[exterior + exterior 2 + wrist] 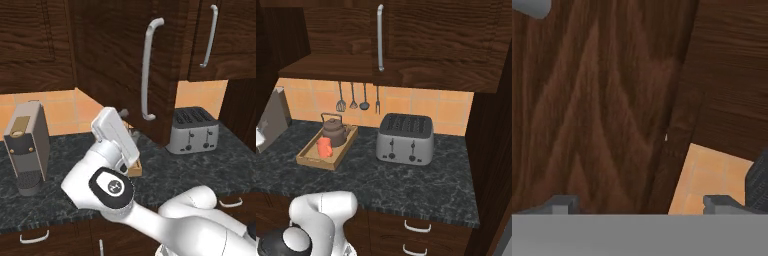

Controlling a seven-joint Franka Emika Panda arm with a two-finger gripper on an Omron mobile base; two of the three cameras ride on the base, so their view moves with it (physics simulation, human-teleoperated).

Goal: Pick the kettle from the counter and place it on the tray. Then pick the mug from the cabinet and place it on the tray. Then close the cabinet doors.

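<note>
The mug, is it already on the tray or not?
On the tray. The orange-red mug stands upright inside the wooden tray, in front of the kettle, which sits there too.

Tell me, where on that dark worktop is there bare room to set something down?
The counter is bare in front of the toaster, and between the toaster and the tray. The tray is crowded, holding the kettle and mug. Another bare patch lies right of the coffee machine, near the arm.

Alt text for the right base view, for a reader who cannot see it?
A wooden tray on the dark counter holds the kettle and orange mug, beside a silver toaster. Utensils hang on the tiled wall under the cabinet.
</note>
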